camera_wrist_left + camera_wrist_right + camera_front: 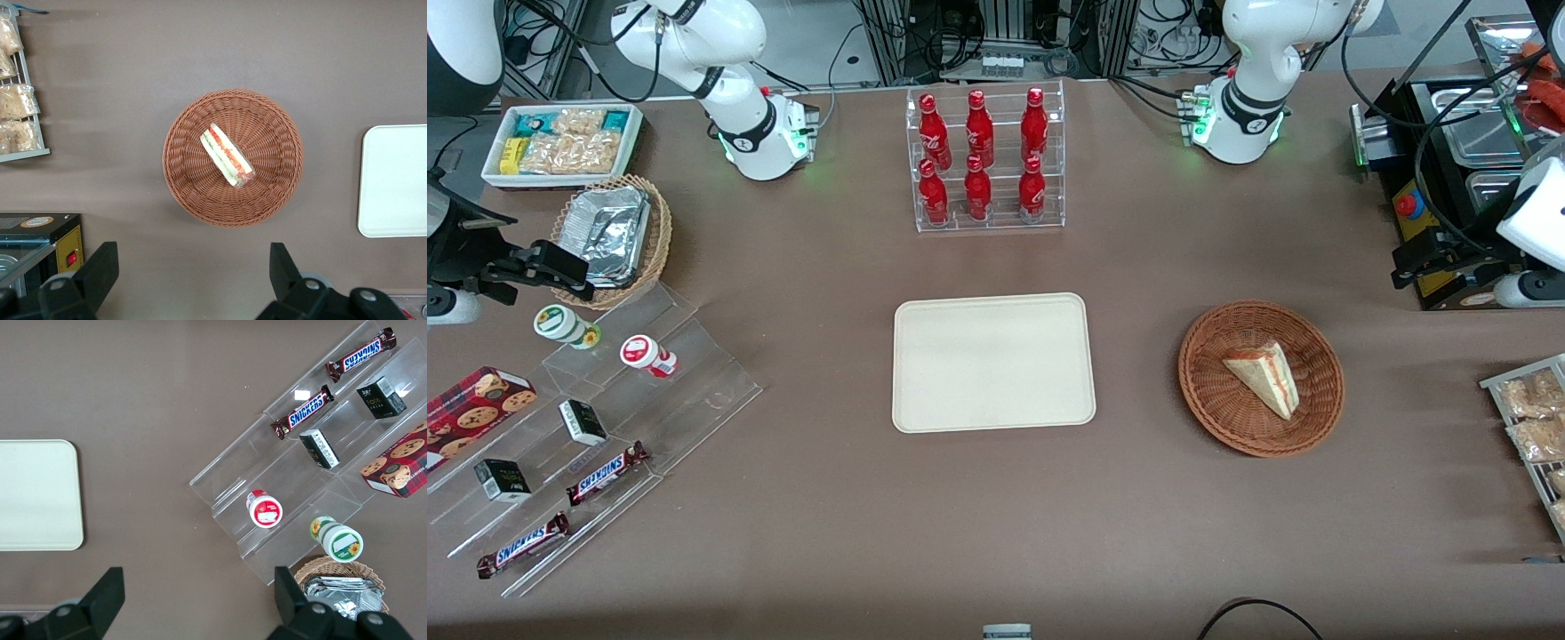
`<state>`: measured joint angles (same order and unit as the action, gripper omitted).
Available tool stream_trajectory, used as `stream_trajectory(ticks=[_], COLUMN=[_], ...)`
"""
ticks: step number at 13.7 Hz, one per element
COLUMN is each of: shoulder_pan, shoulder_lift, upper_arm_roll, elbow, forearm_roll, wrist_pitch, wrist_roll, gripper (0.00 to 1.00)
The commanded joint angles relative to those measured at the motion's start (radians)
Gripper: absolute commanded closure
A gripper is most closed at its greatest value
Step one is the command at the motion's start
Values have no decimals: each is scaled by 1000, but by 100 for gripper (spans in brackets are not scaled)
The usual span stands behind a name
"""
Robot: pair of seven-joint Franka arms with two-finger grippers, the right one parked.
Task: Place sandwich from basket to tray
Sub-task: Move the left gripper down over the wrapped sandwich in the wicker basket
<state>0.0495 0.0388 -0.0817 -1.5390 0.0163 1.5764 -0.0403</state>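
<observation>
Front view: gripper [1449, 265] sits at the working arm's end of the table, above the table edge and farther from the camera than the basket [1261, 378], holding nothing. Sandwich [1264, 378] lies in the basket, well apart from the gripper. Tray [993, 362] is beside the basket, toward the parked arm's end. Two candy bars [607, 472] read SNICKERS.

Left wrist view: gripper [190, 275] fingers [99, 267] spread wide, touching nothing, high over the table. Basket [233, 158] with sandwich [227, 155] lies below, between the fingers' line. Tray [393, 180] is near the basket.

Right wrist view: tray [37, 495], SNICKERS bars [303, 411].
</observation>
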Motion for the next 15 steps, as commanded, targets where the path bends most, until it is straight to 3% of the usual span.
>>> stream_trajectory(ticks=[1,4,7,12,15], shoulder_pan=[-10,-11,-14,-20,-22], shoulder_lift=[-20,7,0,-5,9], upper_arm_roll=[11,10,10,-18,-50], elbow=[7,-25,-191,-432,-545], forearm_roll=[-7,-1,-2,-2,-2], wrist_pitch=[-30,6,187,508,686], wrist_roll=[10,5,-16,-245,-476], gripper=[0,0,0,0,0])
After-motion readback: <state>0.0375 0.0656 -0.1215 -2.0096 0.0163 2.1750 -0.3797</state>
